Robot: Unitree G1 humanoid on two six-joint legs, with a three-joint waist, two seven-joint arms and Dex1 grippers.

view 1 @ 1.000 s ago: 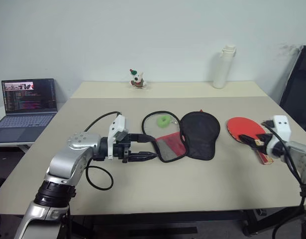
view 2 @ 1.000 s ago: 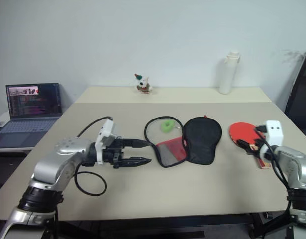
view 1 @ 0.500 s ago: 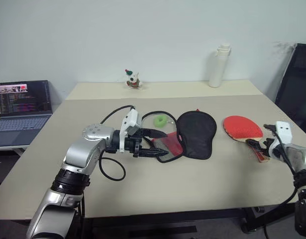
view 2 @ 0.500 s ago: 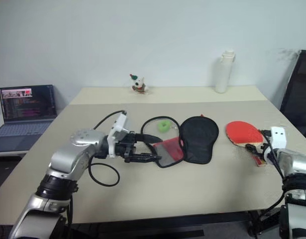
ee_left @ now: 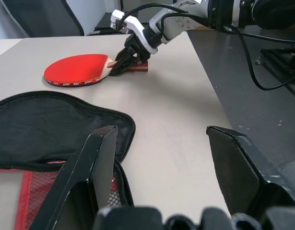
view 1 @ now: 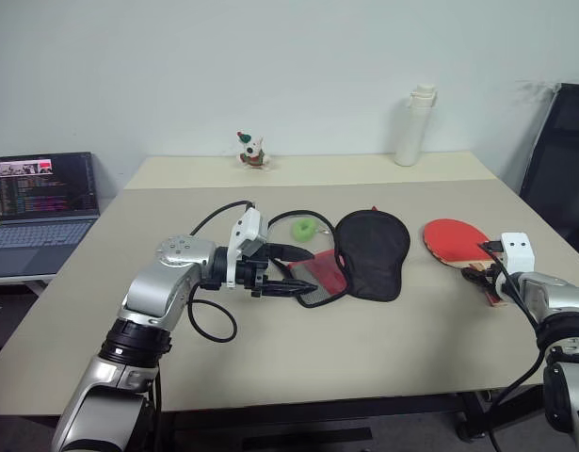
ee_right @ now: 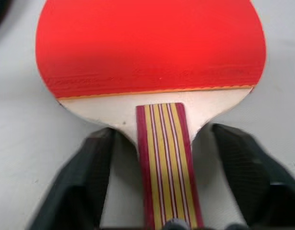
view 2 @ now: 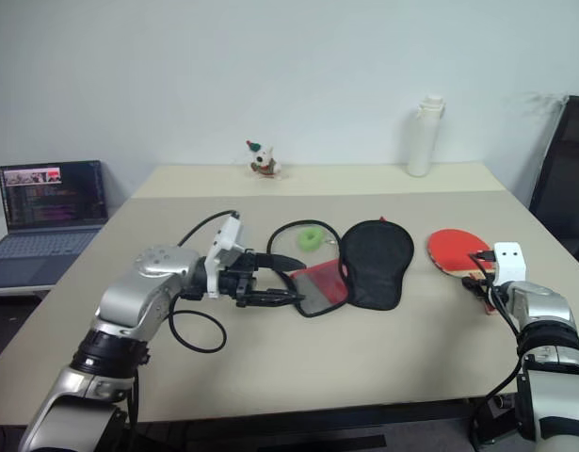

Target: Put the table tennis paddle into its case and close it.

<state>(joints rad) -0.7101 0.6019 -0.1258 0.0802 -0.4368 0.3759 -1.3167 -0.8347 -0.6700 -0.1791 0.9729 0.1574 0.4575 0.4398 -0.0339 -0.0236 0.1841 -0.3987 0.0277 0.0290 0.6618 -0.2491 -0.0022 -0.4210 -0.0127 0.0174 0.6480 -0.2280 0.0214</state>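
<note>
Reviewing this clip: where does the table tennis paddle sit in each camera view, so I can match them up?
Left eye view: table tennis paddle at right, beside the black case.
Right eye view: at right, by the right gripper.
Left wrist view: upper left, beyond the case's black flap.
Right wrist view: red face across the top, handle running down between the fingers.
Shared landmark: the case.

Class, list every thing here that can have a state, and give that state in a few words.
case: unzipped, lying open on the table
table tennis paddle: flat on the table, red face up
left claw: open, at the case
right claw: open, astride the paddle's handle
laptop: open, screen on
</note>
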